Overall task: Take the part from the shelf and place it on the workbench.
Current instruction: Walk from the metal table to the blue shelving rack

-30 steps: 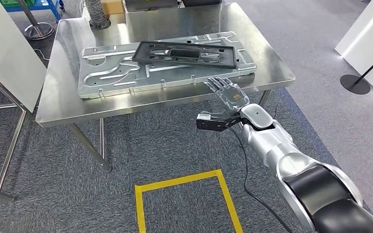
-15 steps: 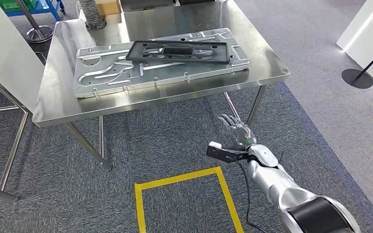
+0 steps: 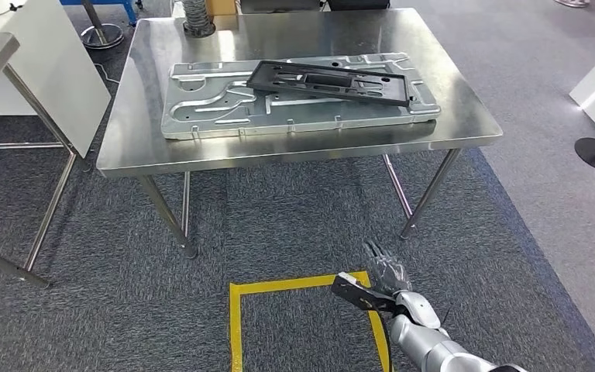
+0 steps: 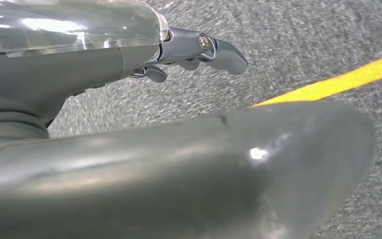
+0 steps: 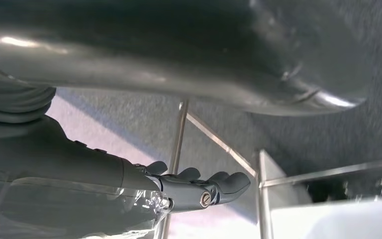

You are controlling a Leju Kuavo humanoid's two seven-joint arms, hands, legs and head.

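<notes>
The part point(image 3: 333, 81), a black slotted frame, is seen lying flat across a silver stamped panel point(image 3: 201, 116) on the steel workbench point(image 3: 124, 155). It is judged stiff, light and awkwardly long, best gripped along an outer rail. The left hand point(image 4: 199, 50) and the right hand point(image 3: 387, 273) are empty, fingers loosely spread.

Yellow tape square point(image 3: 307, 310) on grey carpet point(image 3: 124, 310).
</notes>
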